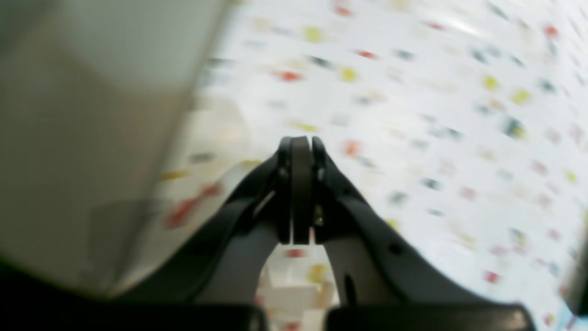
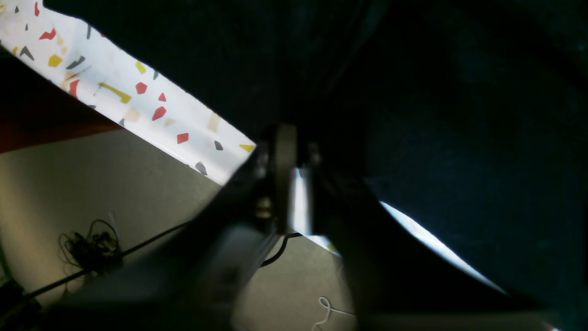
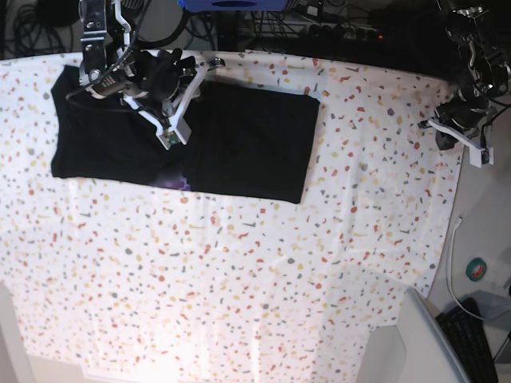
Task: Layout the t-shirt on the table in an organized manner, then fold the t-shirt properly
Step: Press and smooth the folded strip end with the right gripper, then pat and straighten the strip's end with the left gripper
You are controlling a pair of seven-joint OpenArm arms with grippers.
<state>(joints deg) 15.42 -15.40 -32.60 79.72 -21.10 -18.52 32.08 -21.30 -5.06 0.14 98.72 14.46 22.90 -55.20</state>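
Note:
The black t-shirt lies as a flat folded rectangle at the far left of the flecked table, with a bit of purple print showing at its near edge. My right gripper is at the far edge of the shirt. In the right wrist view the right gripper has a narrow bright gap between its jaws, dark t-shirt fabric lies around the tips, and a strip of table shows. My left gripper is shut on nothing above bare table. The left arm hangs at the table's right edge.
Grey floor with loose cables lies beyond the table edge. A keyboard and a grey box sit off the near right corner. Cables and gear line the far edge.

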